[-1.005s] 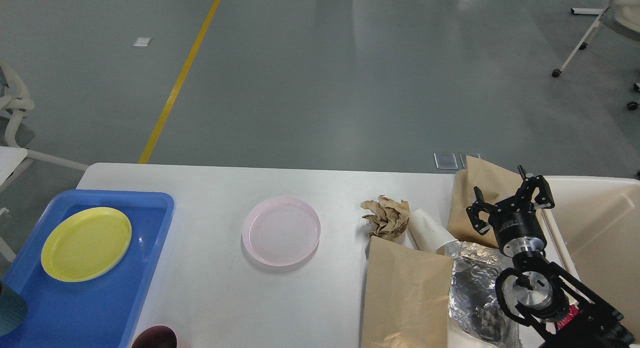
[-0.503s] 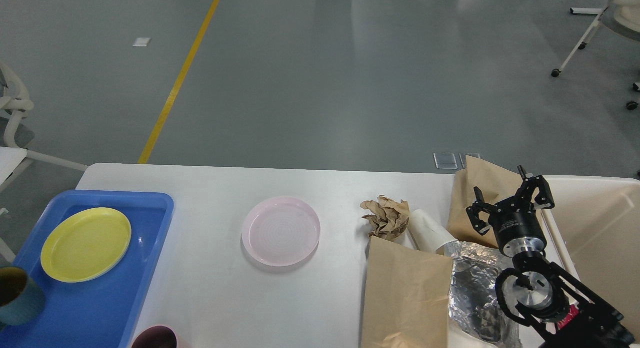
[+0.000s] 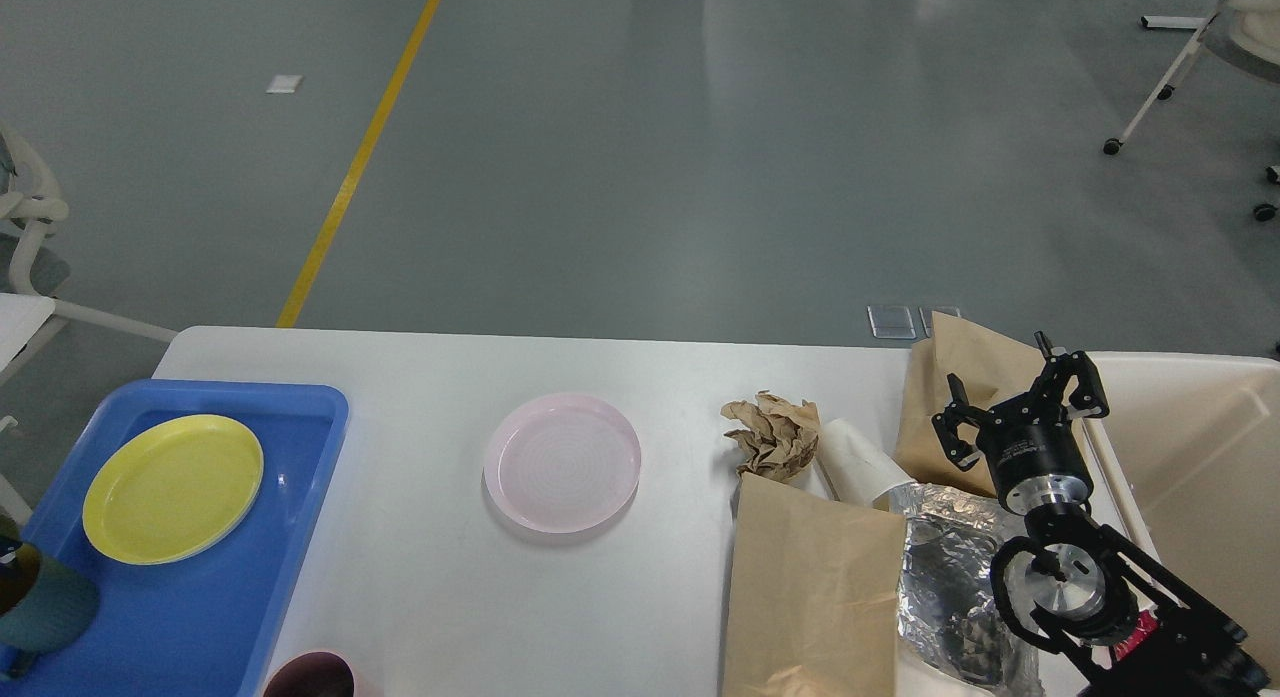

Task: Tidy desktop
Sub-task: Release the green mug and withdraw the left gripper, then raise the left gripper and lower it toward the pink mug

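The white desktop (image 3: 420,597) holds a pink plate (image 3: 562,462) at its middle. To the right lie a crumpled brown paper ball (image 3: 772,435), a tipped white paper cup (image 3: 860,465), a flat brown paper bag (image 3: 815,587), a second brown bag (image 3: 960,377) and crumpled foil (image 3: 950,567). My right gripper (image 3: 1018,397) is open and empty above the second bag, by the bin's left wall. A tilted teal cup (image 3: 50,607) sits at the left edge over the blue tray (image 3: 300,397). Only small dark bits show beside it, so my left gripper cannot be made out.
A yellow plate (image 3: 172,487) lies in the blue tray. A beige bin (image 3: 1200,447) stands at the right end of the table. A dark maroon cup (image 3: 310,674) peeks in at the bottom edge. Grey floor lies beyond the far edge.
The teal cup has come further into view from the left edge over the tray and changed its tilt. The right arm has not moved.
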Robot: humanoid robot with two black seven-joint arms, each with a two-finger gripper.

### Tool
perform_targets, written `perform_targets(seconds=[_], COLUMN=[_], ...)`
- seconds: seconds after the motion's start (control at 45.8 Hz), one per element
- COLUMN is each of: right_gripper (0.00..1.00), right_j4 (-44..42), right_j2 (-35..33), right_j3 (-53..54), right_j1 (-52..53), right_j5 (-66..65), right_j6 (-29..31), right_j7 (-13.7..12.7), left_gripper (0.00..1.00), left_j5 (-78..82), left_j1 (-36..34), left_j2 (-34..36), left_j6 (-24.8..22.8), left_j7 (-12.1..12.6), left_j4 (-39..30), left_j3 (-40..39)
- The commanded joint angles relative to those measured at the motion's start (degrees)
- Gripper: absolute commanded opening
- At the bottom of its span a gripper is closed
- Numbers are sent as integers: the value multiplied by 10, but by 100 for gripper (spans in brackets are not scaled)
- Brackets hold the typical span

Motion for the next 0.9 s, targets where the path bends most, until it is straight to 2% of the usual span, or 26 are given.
perform_targets(seconds=[0.0, 0.24, 0.393, 0.59, 0.743, 0.874], right_gripper=[100, 100, 100, 100, 100, 100], right_j4=[0, 0, 0, 0, 0, 0], right_j2=[0, 0, 0, 0, 0, 0], right_j3=[0, 0, 0, 0, 0, 0], right_j1=[0, 0, 0, 0, 0, 0], right_j5=[0, 0, 0, 0, 0, 0], right_j6=[0, 0, 0, 0, 0, 0], right_j7=[0, 0, 0, 0, 0, 0], left_gripper=[95, 95, 95, 95, 95, 95], left_j5=[0, -3, -7, -75, -107, -120], left_j1=[-26, -207, -315, -491, -590, -698], left_j2=[10, -8, -62, -162, -225, -281], left_j6=[-2, -9, -10, -11, -10, -5], left_j7=[2, 4, 27, 29, 33, 36], left_j4=[-23, -144, -227, -338, -423, -521], left_j3=[8, 124, 178, 275, 292, 299])
